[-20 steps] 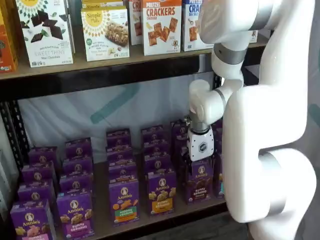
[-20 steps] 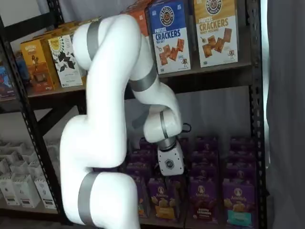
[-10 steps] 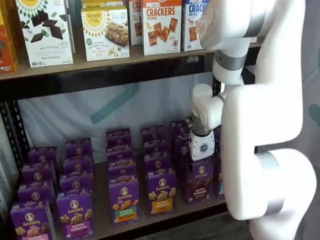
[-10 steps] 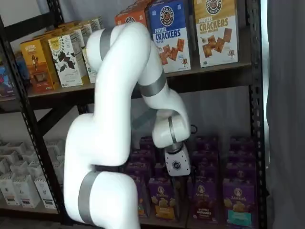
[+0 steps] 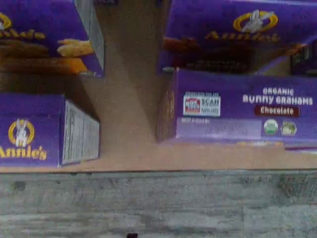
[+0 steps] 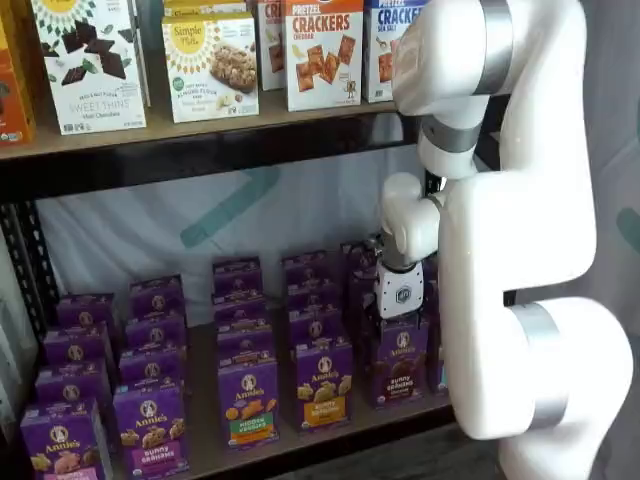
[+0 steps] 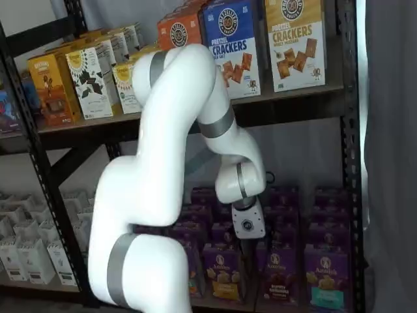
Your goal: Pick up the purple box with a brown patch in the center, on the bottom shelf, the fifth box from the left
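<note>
Shelf views show you the gripper (image 6: 401,322) has dropped from half a second ago to just above the purple box (image 6: 397,362) at the front edge of the bottom shelf (image 6: 205,445), jaws spread wide and empty, so the grasp looks next.

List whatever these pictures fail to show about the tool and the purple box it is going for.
- Tool's black fingers: in both shelf views only the white body shows; boxes hide the tips, so any gap is unseen.
- Purple box: whether anything touches it cannot be told.
- Wrist view: box top runs off the edge; small print is blurred.
- Bottom shelf: the arm covers its right end in one shelf view only.
</note>
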Controlling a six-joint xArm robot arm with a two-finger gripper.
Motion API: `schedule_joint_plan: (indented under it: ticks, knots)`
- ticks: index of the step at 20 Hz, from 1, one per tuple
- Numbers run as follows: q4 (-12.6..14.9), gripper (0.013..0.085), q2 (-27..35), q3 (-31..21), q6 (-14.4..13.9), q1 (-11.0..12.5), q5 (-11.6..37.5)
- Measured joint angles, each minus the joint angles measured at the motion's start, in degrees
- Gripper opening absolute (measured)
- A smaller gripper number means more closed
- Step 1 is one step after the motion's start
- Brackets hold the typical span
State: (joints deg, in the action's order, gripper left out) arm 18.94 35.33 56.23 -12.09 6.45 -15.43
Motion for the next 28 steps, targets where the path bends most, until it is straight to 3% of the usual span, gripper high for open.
schedule_joint_plan:
  ticks: [13,28]
  knots:
    - [-0.52,0.085,6.29,8.45,1.93,1.36,-1.24]
    - [-3.77,0.085,11.43,16.99,6.47,2.67,-3.29]
